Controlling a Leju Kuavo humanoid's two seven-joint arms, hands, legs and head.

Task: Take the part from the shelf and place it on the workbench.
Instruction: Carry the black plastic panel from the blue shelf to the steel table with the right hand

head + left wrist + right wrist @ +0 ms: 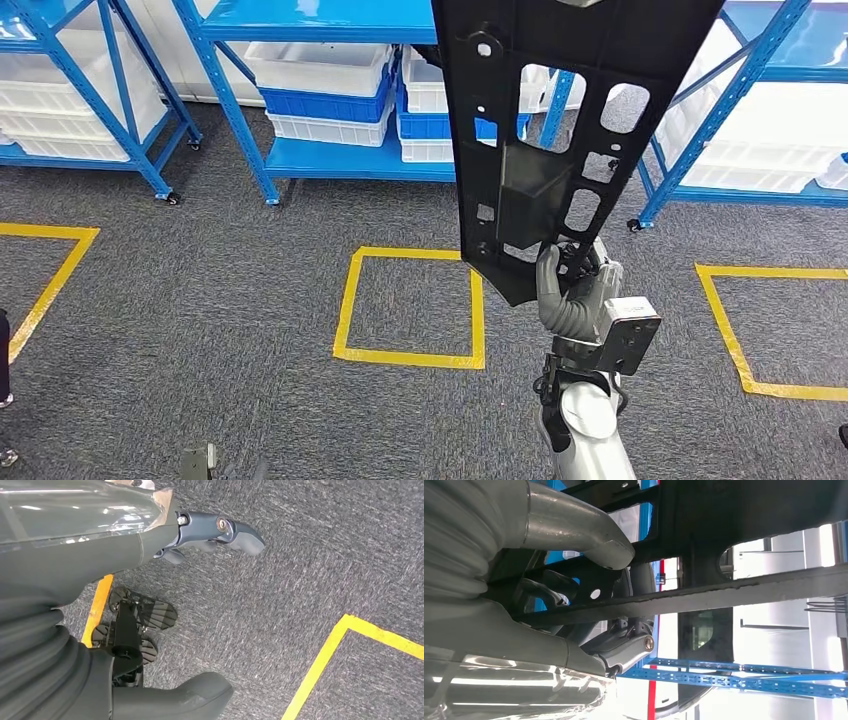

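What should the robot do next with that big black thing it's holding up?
Probably keep hold and turn to look for the workbench. The right hand grips the black part by its lower end, standing tall in front of the camera, already off the blue shelves. Ahead lies carpet with yellow tape squares, so there is nowhere to set it down yet.

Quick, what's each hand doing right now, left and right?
Left hand: open, holding nothing, hanging over the carpet.
Right hand: grips the lower end of the black part, held upright.

Open carpet [230, 330] before blue shelves [330, 160].
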